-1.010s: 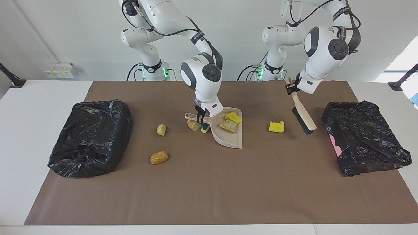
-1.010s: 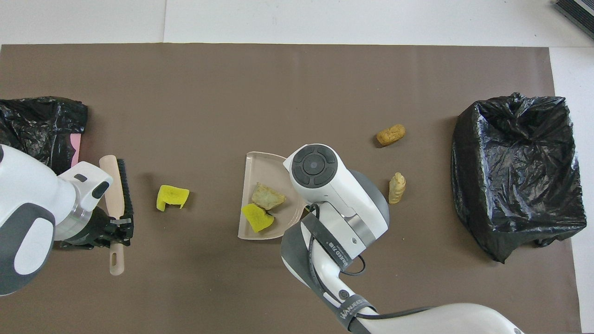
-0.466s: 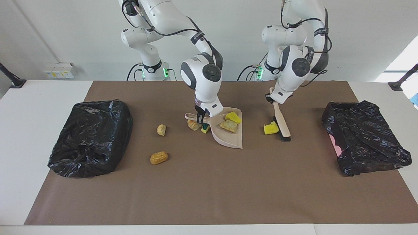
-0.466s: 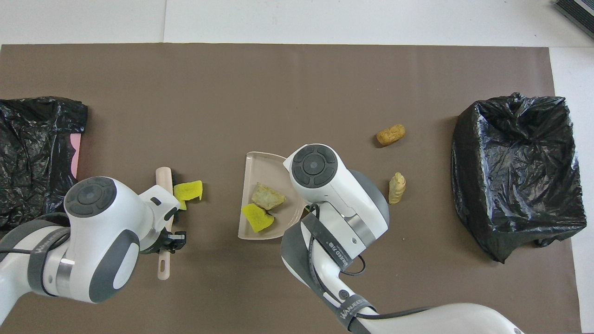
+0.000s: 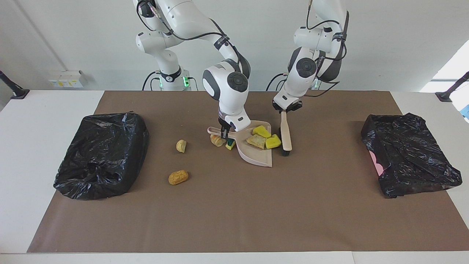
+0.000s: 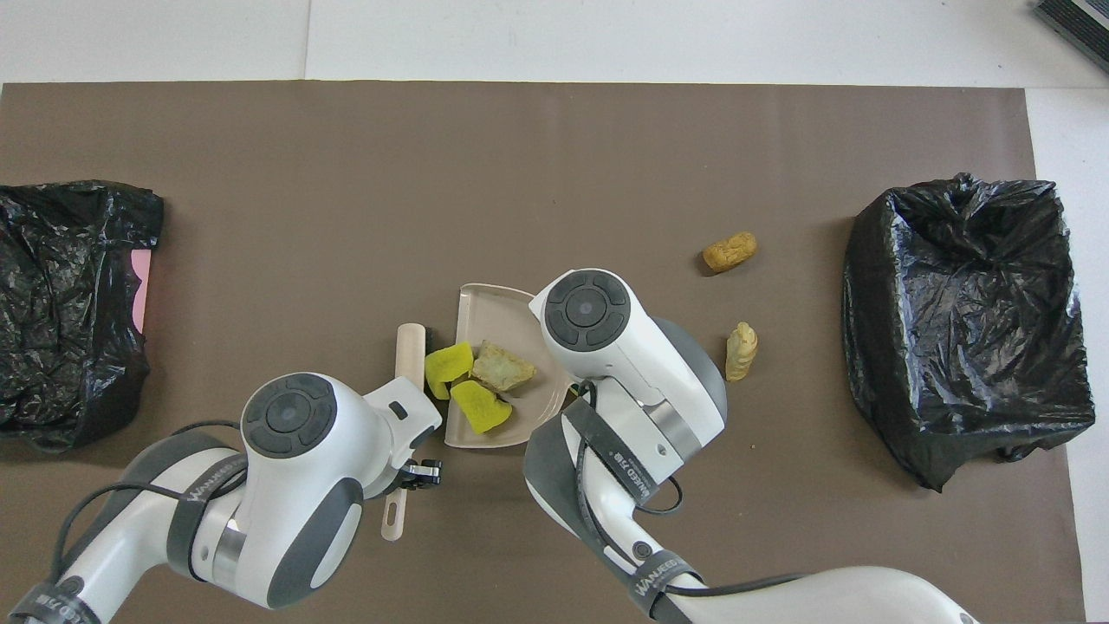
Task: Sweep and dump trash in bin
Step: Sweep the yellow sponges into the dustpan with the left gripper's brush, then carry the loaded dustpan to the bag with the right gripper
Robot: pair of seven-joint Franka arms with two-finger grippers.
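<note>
In the last second our left gripper (image 5: 287, 108), clenched on the brush (image 5: 285, 135) handle, has swept the stray yellow sponge piece (image 5: 273, 142) across the desk (image 5: 234, 205) and onto the lip of the dustpan (image 5: 256, 156) — so three pieces now sit in the pan. Our right gripper (image 5: 224, 132) stays clenched on the dustpan's handle, bracing it. Two pieces lie tucked beside that handle, and two tan chunks (image 5: 178, 177) remain toward the right arm's end, near the black-lined bin (image 5: 100, 154). A second black-lined bin (image 5: 410, 154) sits at the left arm's end. We judge the sweeping roughly half done — open mat stretches between dustpan and either bin, so carrying looks unobstructed.
</note>
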